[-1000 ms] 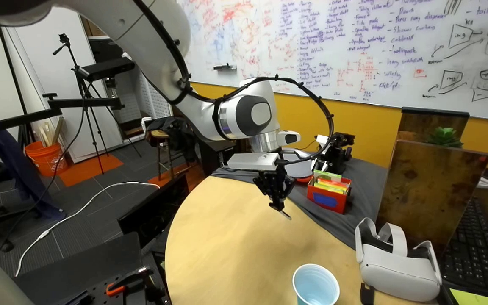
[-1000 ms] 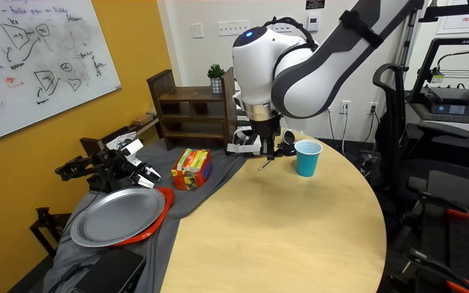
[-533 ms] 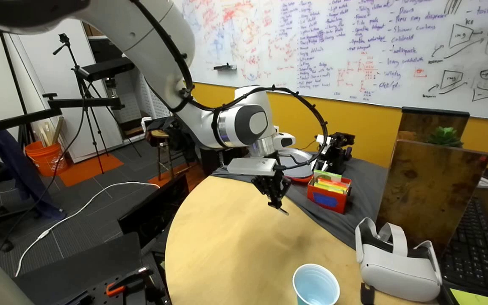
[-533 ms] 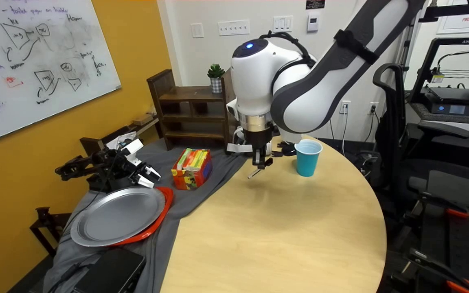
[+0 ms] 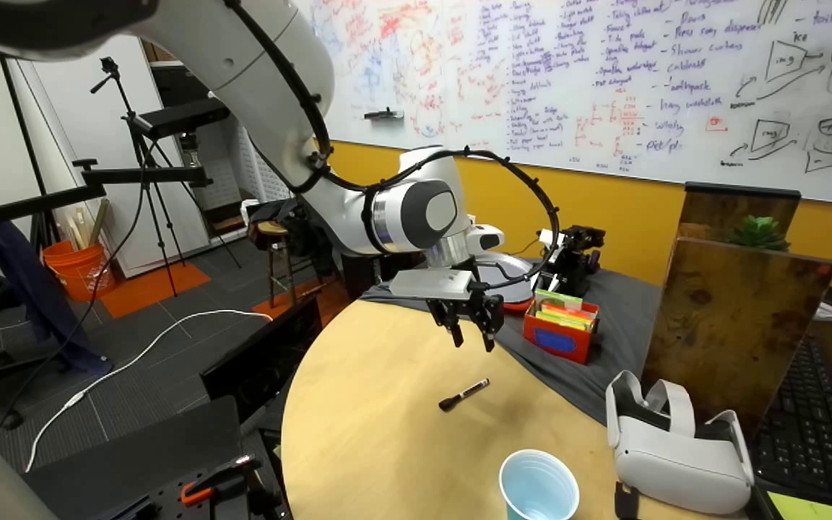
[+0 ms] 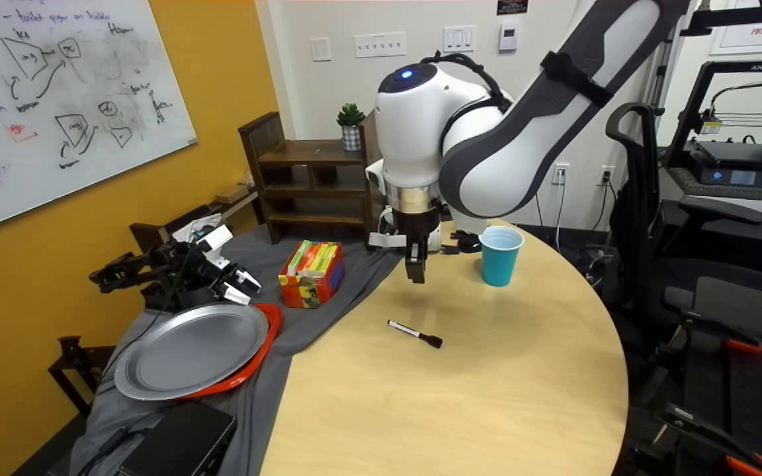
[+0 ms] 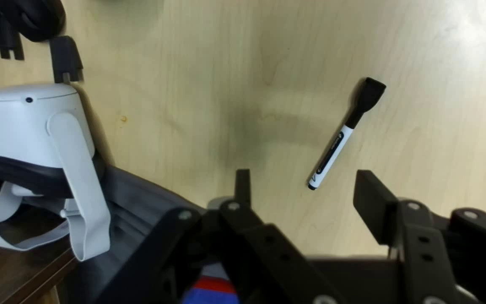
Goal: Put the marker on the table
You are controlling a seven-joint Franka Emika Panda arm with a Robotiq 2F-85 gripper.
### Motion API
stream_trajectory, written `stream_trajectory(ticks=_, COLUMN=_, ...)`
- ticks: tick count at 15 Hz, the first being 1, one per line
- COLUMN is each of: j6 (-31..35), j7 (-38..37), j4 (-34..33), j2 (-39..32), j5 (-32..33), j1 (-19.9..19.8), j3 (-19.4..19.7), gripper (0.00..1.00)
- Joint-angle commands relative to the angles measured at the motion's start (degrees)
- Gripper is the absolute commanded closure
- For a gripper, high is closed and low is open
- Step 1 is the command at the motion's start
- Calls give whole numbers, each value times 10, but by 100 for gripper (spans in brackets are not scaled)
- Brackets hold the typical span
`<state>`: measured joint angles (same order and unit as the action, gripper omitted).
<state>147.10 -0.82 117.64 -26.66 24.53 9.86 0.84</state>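
Observation:
The marker (image 5: 465, 393), white-bodied with a wide black cap end, lies flat on the pale wooden table (image 5: 358, 412). Above it, apart from the marker, my gripper (image 5: 474, 344) stands open with nothing between its fingers. In the wrist view the marker (image 7: 339, 143) lies at a slant beyond the gap of the gripper (image 7: 302, 181), its plain end nearest the fingertips. An exterior view has the marker (image 6: 423, 336) on the table (image 6: 487, 403), in front of and lower than the gripper (image 6: 415, 274).
A blue cup (image 6: 500, 259) stands on the table near the marker. A white headset (image 5: 679, 455) sits by a wooden shelf (image 5: 734, 310). On the grey cloth are a red box of cards (image 6: 308, 291) and a silver round tray (image 6: 192, 350).
The gripper came lower and shifted a little while shut on the marker, then opened. The marker dropped out of the fingers and is now on the table.

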Motion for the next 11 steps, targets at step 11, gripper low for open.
stream_trajectory(ticks=11, j6=-1, j7=1, j4=-4, j2=0, j5=-3, j1=-1, j3=7, gripper=0)
